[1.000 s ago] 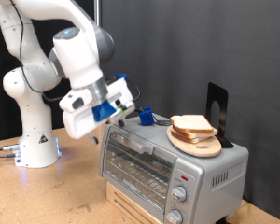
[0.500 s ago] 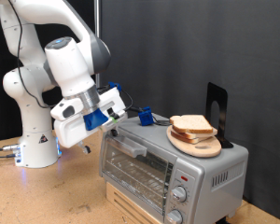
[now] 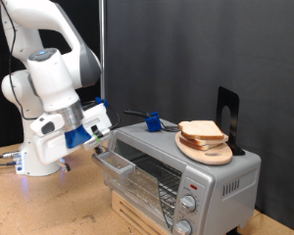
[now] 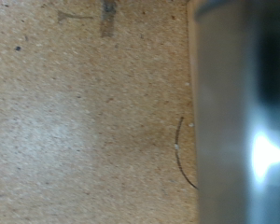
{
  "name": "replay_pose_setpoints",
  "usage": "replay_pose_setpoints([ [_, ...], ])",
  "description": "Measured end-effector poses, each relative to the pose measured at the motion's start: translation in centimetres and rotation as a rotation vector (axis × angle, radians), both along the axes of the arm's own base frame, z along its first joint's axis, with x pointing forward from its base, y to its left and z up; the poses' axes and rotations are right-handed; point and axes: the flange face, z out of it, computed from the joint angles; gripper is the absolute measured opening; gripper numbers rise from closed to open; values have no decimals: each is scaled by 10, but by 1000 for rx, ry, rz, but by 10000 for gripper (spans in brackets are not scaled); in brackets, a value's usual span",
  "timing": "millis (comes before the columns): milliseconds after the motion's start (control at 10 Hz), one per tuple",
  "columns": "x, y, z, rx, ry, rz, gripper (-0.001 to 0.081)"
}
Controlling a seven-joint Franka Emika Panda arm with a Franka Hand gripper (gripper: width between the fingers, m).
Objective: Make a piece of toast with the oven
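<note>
The silver oven stands on a wooden box at the exterior view's right. Its glass door hangs partly open, tilted outward at the top, and the wire rack shows behind it. Several slices of pale toast are stacked on a round wooden board on the oven's top. My gripper is at the door's top edge, by the handle. The wrist view shows no fingers, only a blurred silver surface of the oven over the table.
A small blue object and a black upright stand sit on the oven's top. The arm's white base stands at the exterior view's left. A thin dark cable lies on the wooden table.
My gripper has moved down and towards the exterior view's left, and the oven door's top edge has come out with it, from shut to partly open.
</note>
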Motion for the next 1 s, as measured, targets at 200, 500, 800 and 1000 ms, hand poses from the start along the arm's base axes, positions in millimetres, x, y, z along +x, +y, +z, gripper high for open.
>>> replay_pose_setpoints([
  [200,-2,-11,-11,-15,14,-14,801],
  [500,-6,-25,-24,-34,28,-1,801],
  [800,-9,-35,-35,-51,44,-6,801],
  [1000,-13,-40,-45,-70,53,-6,801],
])
